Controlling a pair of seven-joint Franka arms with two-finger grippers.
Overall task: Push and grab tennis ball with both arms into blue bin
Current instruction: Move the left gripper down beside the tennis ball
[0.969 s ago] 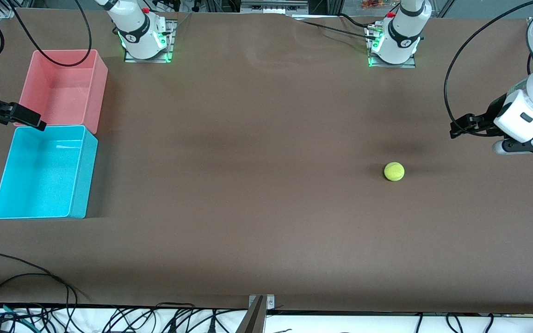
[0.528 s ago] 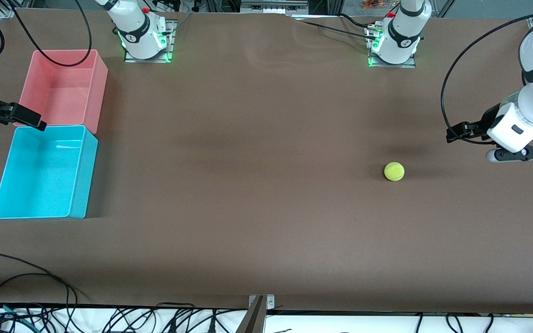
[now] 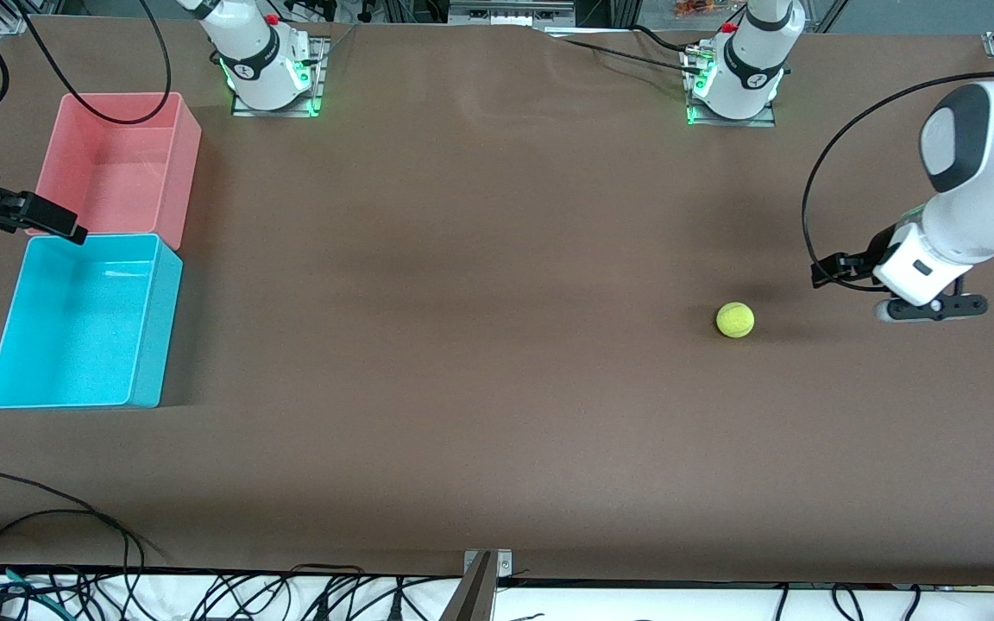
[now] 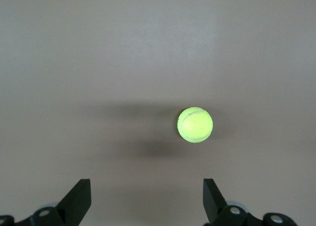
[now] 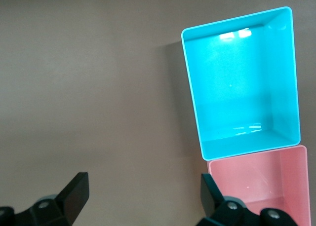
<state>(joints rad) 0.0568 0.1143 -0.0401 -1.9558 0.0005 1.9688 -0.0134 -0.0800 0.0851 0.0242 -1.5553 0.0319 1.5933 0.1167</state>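
On the brown table (image 3: 480,362), landmark the tennis ball (image 3: 735,319):
Tennis ball: resting alone on the bare surface, toward the left arm's end of the table; seam visible in the left wrist view (image 4: 195,125).
Left gripper (image 4: 146,202): hovering over bare table close beside the tennis ball, at the left arm's end; jaws spread wide, nothing between them, not touching the tennis ball.
Left gripper from the front (image 3: 928,306): mostly hidden under its own white wrist.
Blue bin (image 3: 152,319): well apart from the tennis ball, at the right arm's end; nothing inside.
Pink bin (image 3: 186,172): touching the blue bin, farther from the front camera than it, also well apart from the tennis ball.
Right gripper (image 5: 143,199): waiting high beside the two bins, far from the tennis ball; jaws wide, holding nothing.
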